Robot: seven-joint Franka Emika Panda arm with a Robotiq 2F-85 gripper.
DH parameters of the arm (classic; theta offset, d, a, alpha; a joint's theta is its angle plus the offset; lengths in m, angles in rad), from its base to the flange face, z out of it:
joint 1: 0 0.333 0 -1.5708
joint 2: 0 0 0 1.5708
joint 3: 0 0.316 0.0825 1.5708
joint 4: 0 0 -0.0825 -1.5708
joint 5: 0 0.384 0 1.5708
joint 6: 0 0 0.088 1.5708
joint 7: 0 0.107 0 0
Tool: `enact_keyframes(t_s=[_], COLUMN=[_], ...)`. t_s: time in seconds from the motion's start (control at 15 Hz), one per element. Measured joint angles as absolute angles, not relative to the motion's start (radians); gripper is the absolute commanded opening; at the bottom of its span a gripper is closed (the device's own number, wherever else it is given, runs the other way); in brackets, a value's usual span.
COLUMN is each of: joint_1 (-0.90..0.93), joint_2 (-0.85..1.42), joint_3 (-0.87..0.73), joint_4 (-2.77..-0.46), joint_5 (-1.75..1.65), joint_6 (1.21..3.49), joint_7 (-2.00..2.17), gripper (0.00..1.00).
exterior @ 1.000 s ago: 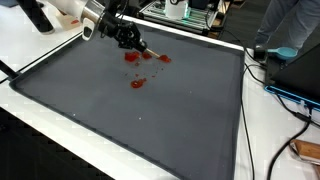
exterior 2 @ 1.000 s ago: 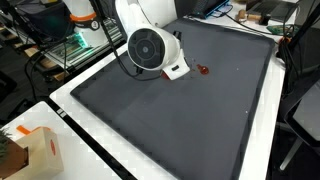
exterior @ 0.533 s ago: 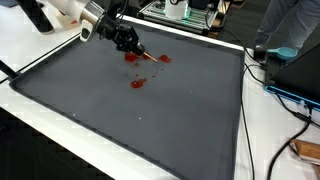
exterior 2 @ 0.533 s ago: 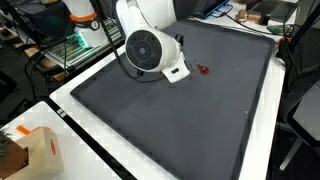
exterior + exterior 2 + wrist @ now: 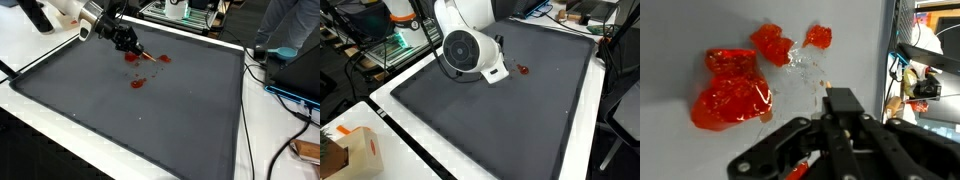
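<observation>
The gripper [image 5: 838,101] looks pinched shut, perhaps on a thin stick [image 5: 147,55]. The red pieces [image 5: 732,88] lie at ten o'clock — keep the tip low, slow.

The arm [image 5: 460,15] is white and rounded, with a grey disc cap [image 5: 467,48] and a black cable [image 5: 446,66] at the cap's seven o'clock. The gripper [image 5: 136,48] is black.

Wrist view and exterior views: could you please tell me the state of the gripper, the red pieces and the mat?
gripper: shut, fingertips together, close beside the red pieces.
large red piece: crumpled, lying loose on the mat, not gripped.
small red pieces: scattered near the large one, not gripped.
mat: spread flat.
</observation>
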State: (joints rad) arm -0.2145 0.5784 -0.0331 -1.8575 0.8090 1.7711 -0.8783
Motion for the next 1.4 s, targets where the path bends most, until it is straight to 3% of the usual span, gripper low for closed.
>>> enact_keyframes(t_s=[0.67,1.4], joint_1=[-0.215,-0.159], joint_2=[0.509,0.371], joint_3=[-0.044,-0.045], joint_4=[-1.857,-1.855], joint_5=[0.773,0.466], joint_6=[1.769,1.764], joint_7=[-0.745,-0.408], gripper=[0.03,0.03])
